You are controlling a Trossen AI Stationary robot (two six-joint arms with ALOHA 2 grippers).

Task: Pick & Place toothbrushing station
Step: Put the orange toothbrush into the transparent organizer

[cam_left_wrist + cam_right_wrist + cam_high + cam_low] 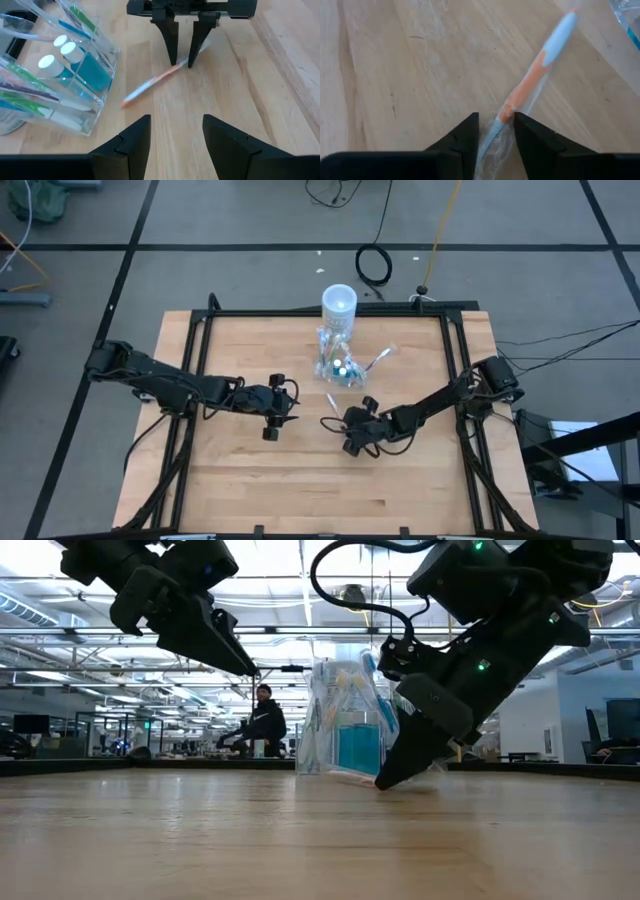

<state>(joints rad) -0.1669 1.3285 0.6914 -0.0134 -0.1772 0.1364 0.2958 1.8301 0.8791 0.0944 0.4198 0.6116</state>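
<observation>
The toothbrushing station, a clear plastic container point(335, 360) point(345, 730) point(55, 75), stands on the table at the far middle. It holds slim toothbrushes and small blue white-capped tubes point(60, 47). An orange and light-blue toothbrush point(535, 75) point(150, 85) point(331, 402) in a clear wrapper lies flat on the wood in front of it. My right gripper point(496, 130) point(182, 62) point(340, 418) slants down with its fingertips on either side of the brush's near end, a narrow gap between them. My left gripper point(176, 132) point(290, 408) hovers open to the left, facing the brush. My right gripper's fingers point(470, 137) stand on either side of the toothbrush's near end point(504, 116), slanting down from the table's near right and lying across the brush. The clear wrapper reaches both fingers; whether they press it, I cannot tell. The brush lies flat on the table.
A tall white cylinder point(339, 302) stands just behind the container. Another wrapped brush point(380, 360) leans out over the container's right side. A black frame point(455, 360) runs along the table's edges. In the low view a person point(262, 720) shows in the room beyond the table.
</observation>
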